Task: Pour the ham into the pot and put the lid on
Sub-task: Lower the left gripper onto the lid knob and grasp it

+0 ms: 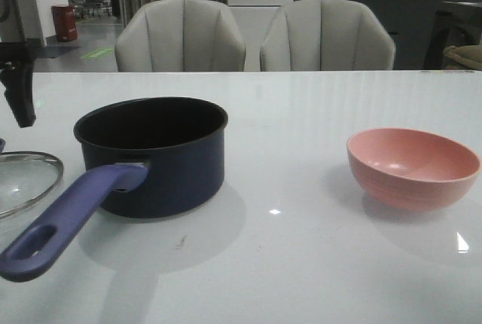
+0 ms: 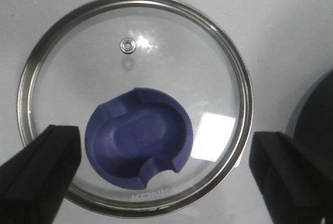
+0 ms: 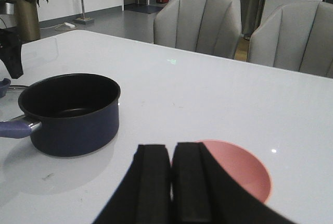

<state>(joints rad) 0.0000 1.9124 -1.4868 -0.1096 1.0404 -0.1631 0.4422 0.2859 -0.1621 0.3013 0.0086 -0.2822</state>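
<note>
The dark navy pot (image 1: 162, 169) stands left of centre, its purple-blue handle (image 1: 68, 222) pointing toward the near edge; in the right wrist view the pot (image 3: 73, 125) shows a black inside. The glass lid (image 1: 26, 177) lies flat on the table at the far left. My left gripper (image 2: 165, 146) hangs open above the lid (image 2: 140, 52), one finger on each side of the blue knob (image 2: 138, 143), not touching it. One black finger (image 1: 19, 98) shows in the front view. My right gripper (image 3: 171, 148) is shut on nothing, close to the pink bowl (image 3: 239, 169). The ham is not visible in any view.
The salmon-pink bowl (image 1: 413, 167) sits on the right of the white table (image 1: 301, 249). Two grey chairs (image 1: 181, 38) stand behind the far table edge.
</note>
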